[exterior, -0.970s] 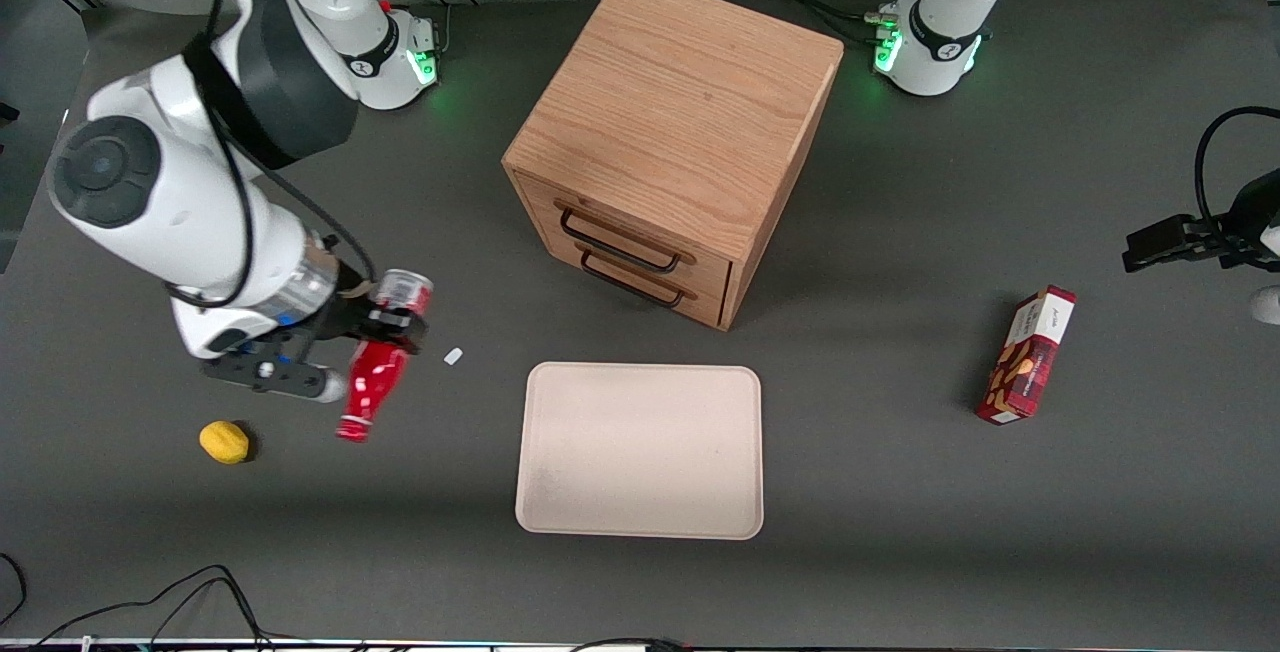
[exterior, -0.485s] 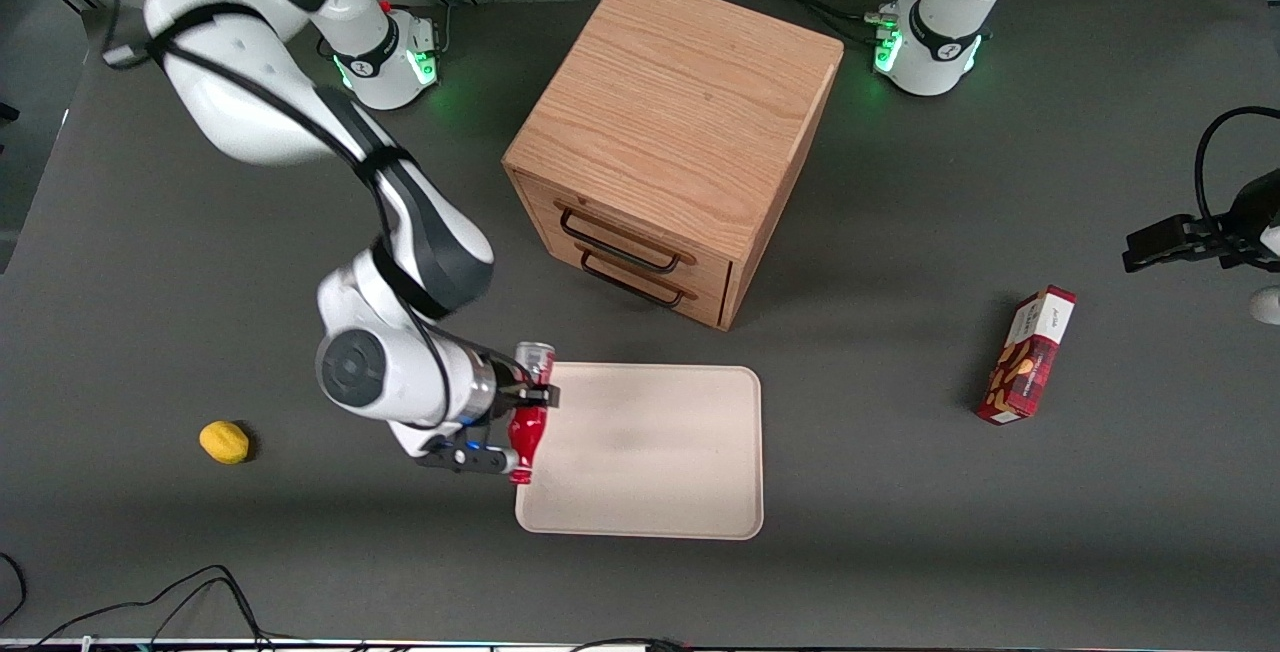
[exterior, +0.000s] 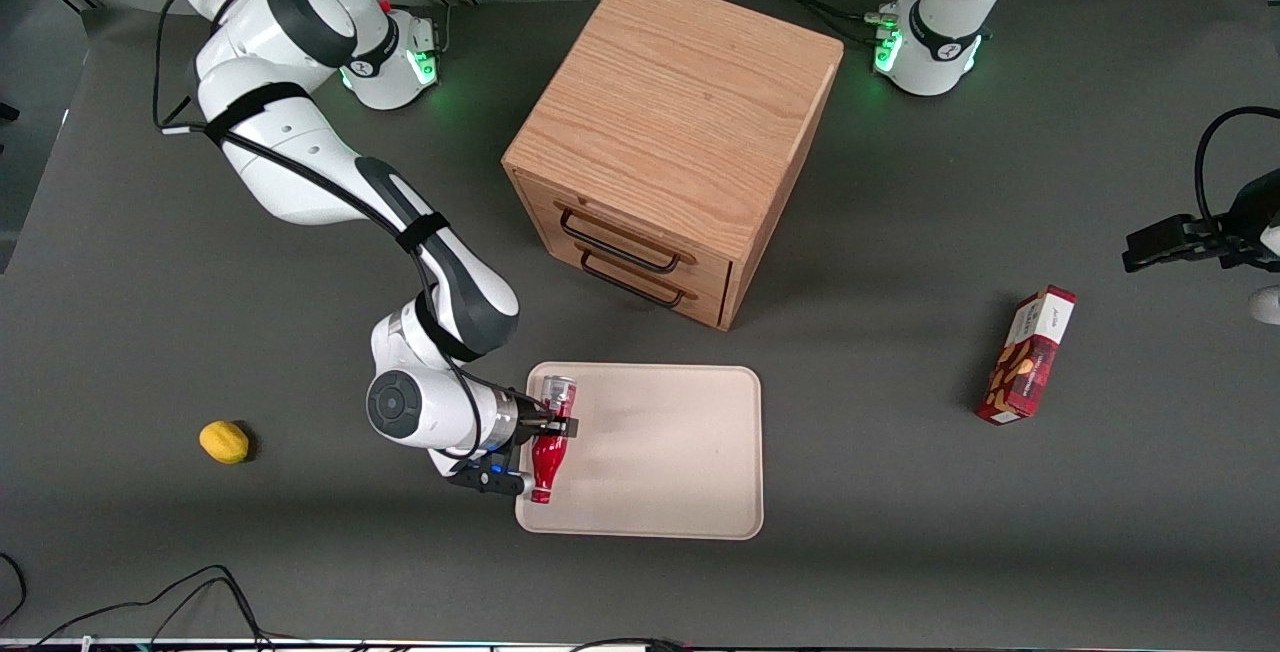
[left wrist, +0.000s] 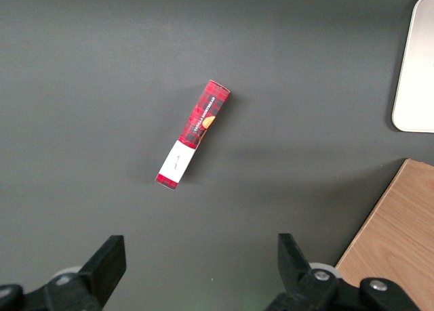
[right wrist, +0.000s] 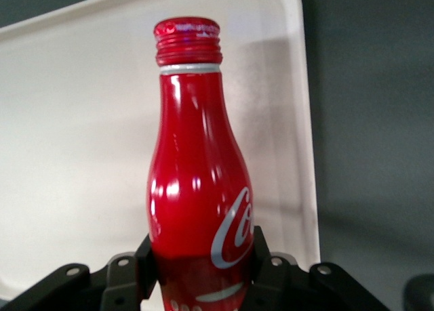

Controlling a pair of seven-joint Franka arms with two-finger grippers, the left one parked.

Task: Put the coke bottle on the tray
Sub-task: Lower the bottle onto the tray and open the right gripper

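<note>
Coke bottle [exterior: 546, 456] — held lying roughly level over the tray [exterior: 660, 472], above the tray's edge toward the working arm's end of the tabletop [exterior: 900, 552]. We see its silvery base pointing away from the front camera and its red cap pointing toward that camera. In the right wrist view the coke bottle [right wrist: 196, 182] fills the frame, white script lettering on its red body, with the beige tray [right wrist: 81, 121] beneath it; we cannot tell from either view whether the bottle touches the tray surface.

End effector [exterior: 540, 432] — closed on the bottle's lower body. In the right wrist view we see the end effector [right wrist: 201, 267] with its black fingers [right wrist: 261, 257] pressed against both sides of the bottle, near the base.

Surroundings: a wooden drawer cabinet [exterior: 670, 132] with two dark handles stands farther from the front camera than the tray. A small yellow object [exterior: 224, 441] lies on the tabletop toward the working arm's end, well apart from the tray. A red snack box [exterior: 1028, 356] lies toward the parked arm's end; the left wrist view shows the same red snack box [left wrist: 193, 133] on the dark surface.
</note>
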